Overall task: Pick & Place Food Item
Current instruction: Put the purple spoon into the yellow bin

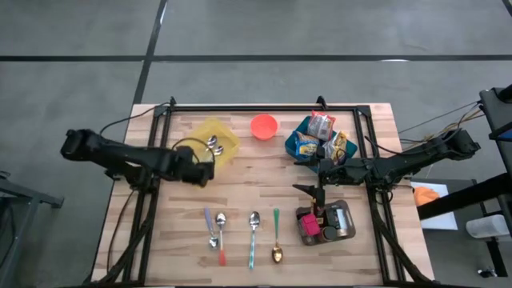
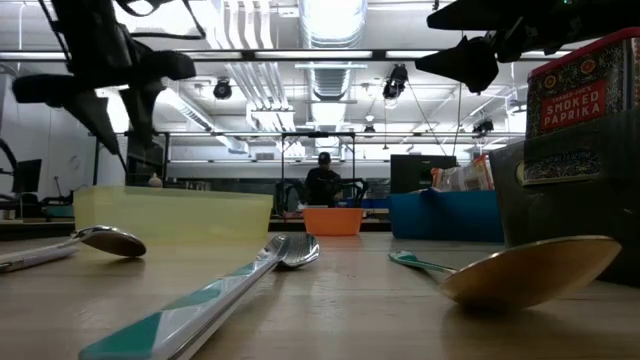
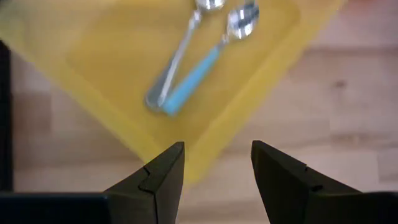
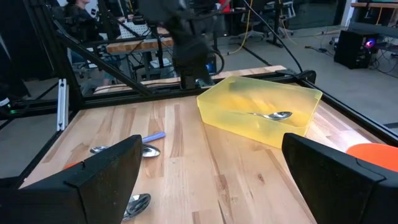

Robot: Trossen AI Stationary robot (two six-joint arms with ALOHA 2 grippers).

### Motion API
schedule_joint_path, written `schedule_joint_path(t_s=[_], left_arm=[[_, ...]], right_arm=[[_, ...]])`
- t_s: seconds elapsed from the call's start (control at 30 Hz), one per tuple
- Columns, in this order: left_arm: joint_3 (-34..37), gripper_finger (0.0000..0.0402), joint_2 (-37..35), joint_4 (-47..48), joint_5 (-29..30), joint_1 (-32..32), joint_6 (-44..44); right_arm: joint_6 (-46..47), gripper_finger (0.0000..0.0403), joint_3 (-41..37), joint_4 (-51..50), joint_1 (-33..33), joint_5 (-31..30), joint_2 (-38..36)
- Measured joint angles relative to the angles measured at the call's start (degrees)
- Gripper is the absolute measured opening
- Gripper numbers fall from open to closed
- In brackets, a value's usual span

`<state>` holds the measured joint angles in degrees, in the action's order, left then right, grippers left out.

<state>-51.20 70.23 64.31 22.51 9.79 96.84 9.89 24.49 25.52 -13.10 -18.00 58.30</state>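
Several food packets (image 1: 322, 126) lie in a blue bin (image 1: 294, 146) at the far right of the table. A yellow bin (image 1: 226, 144) at the far left holds two spoons (image 3: 199, 59). My left gripper (image 1: 202, 173) hangs open just past the yellow bin's near edge (image 3: 205, 155), pointing steeply down, with nothing between its fingers. My right gripper (image 1: 318, 170) hovers open near the blue bin's near side, pointing about level toward the table's left, and it too is empty (image 4: 211, 143).
An orange bowl (image 1: 264, 126) stands at the far middle. Several spoons (image 1: 253, 234) lie in a row near the front edge. A dark see-through plastic bin with spice tins, one labelled smoked paprika (image 2: 570, 100), sits at the near right. Bare wood lies mid-table.
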Motion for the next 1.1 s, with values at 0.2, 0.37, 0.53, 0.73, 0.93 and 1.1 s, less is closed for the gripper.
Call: schedule_joint_path(t_s=[0.2, 0.37, 0.53, 0.73, 0.93, 1.1], left_arm=[[-0.3, 0.0187, 4.3, -2.5, -3.0, 7.5, 7.9], [-0.3, 0.0187, 9.5, -7.6, -7.1, 12.5, 14.5], [-2.9, 0.0187, 16.7, -11.9, -11.1, 17.4, 19.5], [-10.6, 0.0187, 25.8, -11.9, -14.7, 23.2, 26.7], [-16.4, 0.0187, 31.7, -11.8, -15.3, 27.6, 34.9], [-17.5, 0.0187, 34.5, -12.9, -15.5, 28.3, 37.8]], right_arm=[[0.0, 0.0381, 0.0, 0.0, 0.0, 0.0, 0.0], [0.0, 0.0381, 0.0, 0.0, 0.0, 0.0, 0.0], [0.0, 0.0381, 0.0, 0.0, 0.0, 0.0, 0.0], [0.0, 0.0381, 0.0, 0.0, 0.0, 0.0, 0.0], [0.0, 0.0381, 0.0, 0.0, 0.0, 0.0, 0.0], [0.0, 0.0381, 0.0, 0.0, 0.0, 0.0, 0.0]])
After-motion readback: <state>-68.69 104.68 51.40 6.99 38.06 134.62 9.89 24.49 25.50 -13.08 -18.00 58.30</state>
